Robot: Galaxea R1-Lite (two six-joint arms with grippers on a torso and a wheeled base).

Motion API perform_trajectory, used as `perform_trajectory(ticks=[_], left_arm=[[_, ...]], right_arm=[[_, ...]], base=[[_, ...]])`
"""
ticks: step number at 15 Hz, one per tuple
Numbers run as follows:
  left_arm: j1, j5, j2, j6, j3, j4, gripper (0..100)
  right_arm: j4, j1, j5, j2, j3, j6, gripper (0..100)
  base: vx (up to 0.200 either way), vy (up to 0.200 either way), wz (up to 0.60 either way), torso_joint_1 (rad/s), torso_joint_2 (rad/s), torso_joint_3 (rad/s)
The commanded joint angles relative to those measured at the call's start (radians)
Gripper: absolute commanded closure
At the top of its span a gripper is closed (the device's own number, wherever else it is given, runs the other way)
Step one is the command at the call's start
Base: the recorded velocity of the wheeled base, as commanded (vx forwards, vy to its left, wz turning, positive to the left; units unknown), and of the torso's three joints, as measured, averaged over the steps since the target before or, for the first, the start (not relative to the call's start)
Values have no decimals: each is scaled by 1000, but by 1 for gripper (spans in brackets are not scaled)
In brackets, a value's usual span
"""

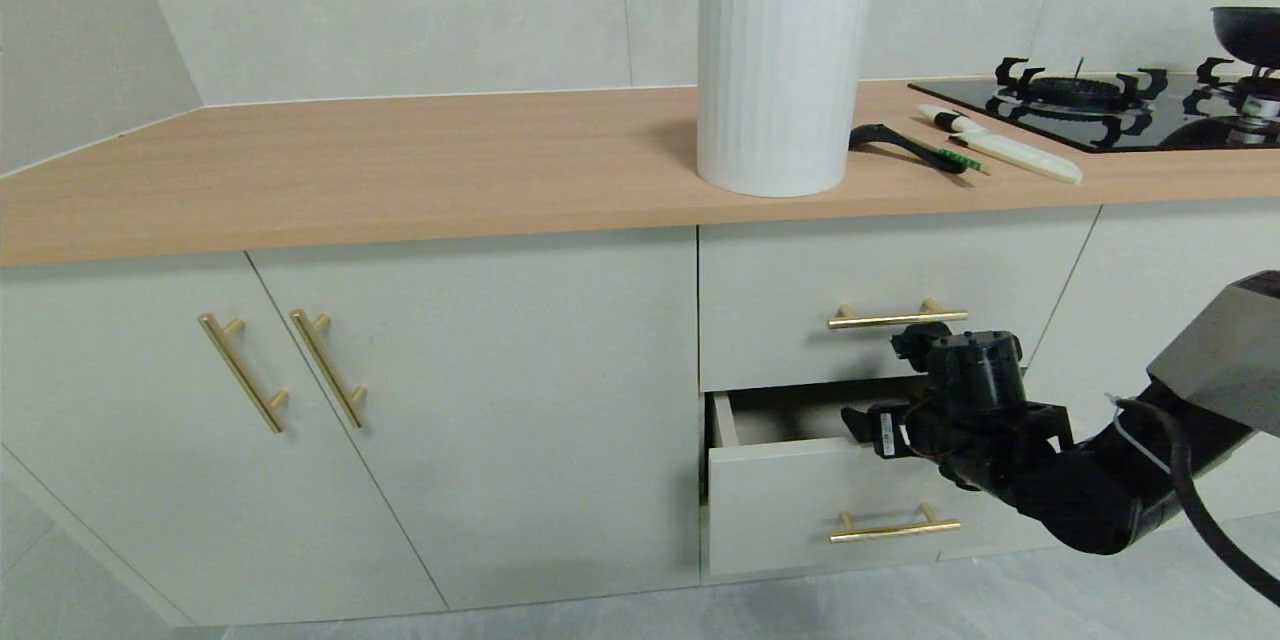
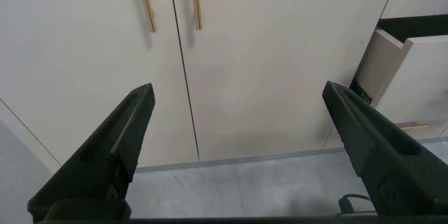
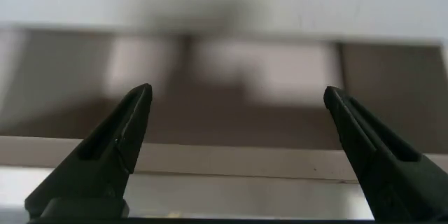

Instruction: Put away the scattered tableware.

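Right claw (image 3: 238, 94) stands spread wide with nothing between its fingers, looking into the dim inside of the lower drawer (image 1: 790, 495). In the head view it (image 1: 868, 423) sits at the top edge of that drawer's front; whether it touches the edge I cannot tell, as the arm hides the contact. The left claw (image 2: 238, 92) is also wide and empty, hanging low before the cupboard doors (image 2: 210, 77).

The scattered tableware lies up on the bench (image 1: 400, 170), between a tall white ribbed canister (image 1: 783, 60) and the hob (image 1: 1100, 110): a black ladle (image 1: 885, 140), a white knife (image 1: 1015, 155) and a thin green-handled piece (image 1: 962, 161), all close together, some touching.

The drawer is only partly out, so a long piece lowered in could catch on the front or on the drawer above. Since the pieces crowd each other, grasping one may drag or flick its neighbour toward the bench edge or the hob. The knife's smooth blade could slip from the fingers.

No print or label is legible anywhere.
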Motion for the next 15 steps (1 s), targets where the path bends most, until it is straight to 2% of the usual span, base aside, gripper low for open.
perform_trajectory(ticks=[1, 7, 12, 15], left_arm=[[0, 0, 0, 0, 0, 0, 0], [0, 0, 0, 0, 0, 0, 0], [0, 0, 0, 0, 0, 0, 0], [0, 0, 0, 0, 0, 0, 0]], right_arm=[[1, -6, 2, 38, -1, 0, 0], [47, -5, 5, 3, 5, -1, 0], [181, -3, 11, -68, 4, 0, 0], [293, 0, 56, -122, 4, 0, 0]], base=[[0, 0, 0, 0, 0, 0], [0, 0, 0, 0, 0, 0], [0, 0, 0, 0, 0, 0], [0, 0, 0, 0, 0, 0]])
